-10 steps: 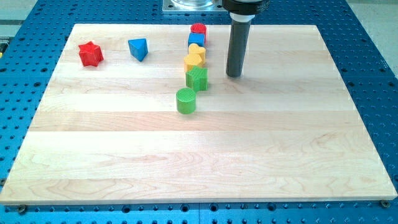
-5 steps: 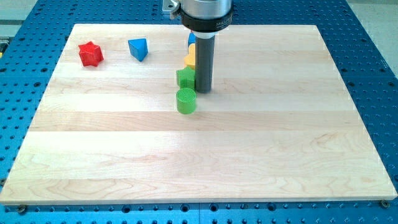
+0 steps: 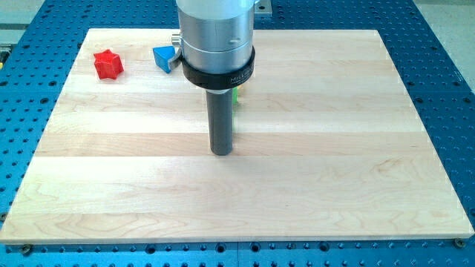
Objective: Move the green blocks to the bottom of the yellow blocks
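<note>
My tip (image 3: 221, 152) rests on the wooden board (image 3: 334, 148) near its middle, a little left of centre. The rod and the wide arm body above it cover the place where the green and yellow blocks stood. Only a thin green sliver (image 3: 236, 95) shows at the rod's right edge, just under the arm body. I cannot tell which green block it belongs to. The green cylinder and the yellow blocks are hidden.
A red star block (image 3: 108, 64) lies at the view's top left. A blue block (image 3: 162, 57) sits to its right, partly behind the arm body. A blue perforated table (image 3: 445, 89) surrounds the board.
The rod has moved from right of the block column, across it to the left, and down towards the view's bottom. It now covers the green and yellow blocks.
</note>
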`<state>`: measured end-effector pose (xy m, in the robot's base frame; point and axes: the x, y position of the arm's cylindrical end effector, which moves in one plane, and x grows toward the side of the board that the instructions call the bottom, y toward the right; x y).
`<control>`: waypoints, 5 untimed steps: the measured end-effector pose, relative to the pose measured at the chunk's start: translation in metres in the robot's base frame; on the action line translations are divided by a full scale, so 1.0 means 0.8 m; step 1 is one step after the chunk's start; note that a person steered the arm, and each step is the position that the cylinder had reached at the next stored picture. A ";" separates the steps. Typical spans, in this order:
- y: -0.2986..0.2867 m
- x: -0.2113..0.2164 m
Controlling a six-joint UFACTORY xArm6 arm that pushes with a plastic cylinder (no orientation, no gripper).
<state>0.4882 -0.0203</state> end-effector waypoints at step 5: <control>-0.003 -0.031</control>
<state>0.4634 -0.0226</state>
